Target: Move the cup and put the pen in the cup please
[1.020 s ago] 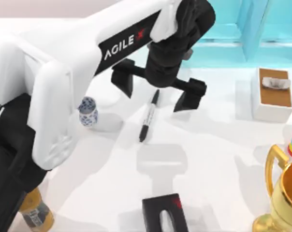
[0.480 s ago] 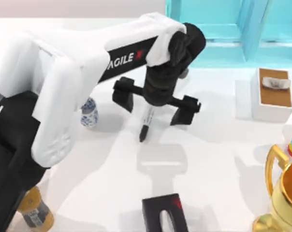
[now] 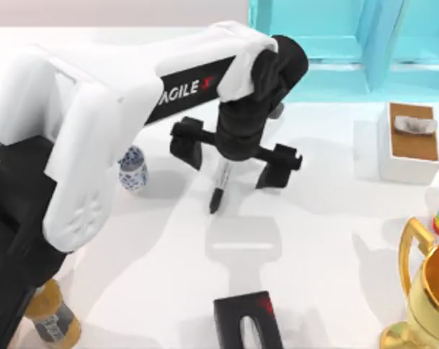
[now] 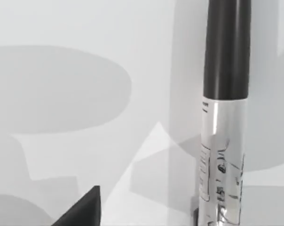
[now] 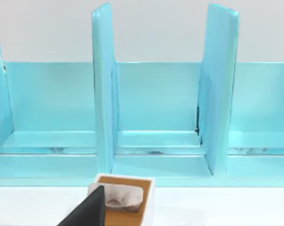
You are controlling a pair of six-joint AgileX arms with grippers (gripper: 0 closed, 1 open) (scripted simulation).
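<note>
Pen (image 3: 219, 187) beneath open left gripper (image 3: 234, 156)

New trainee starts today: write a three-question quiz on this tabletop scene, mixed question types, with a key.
1. True or false: the pen already stands inside the cup.
2. The left gripper is: A) parked at the table's near edge, B) spread over the pen, C) closed on the cup.
3. Fill in: the gold trophy stands at the table's ____ side.

Key: 1 false; 2 B; 3 right.

Left gripper (image 3: 232, 159) straddles the pen (image 3: 218, 190), jaws apparently spread wide
</note>
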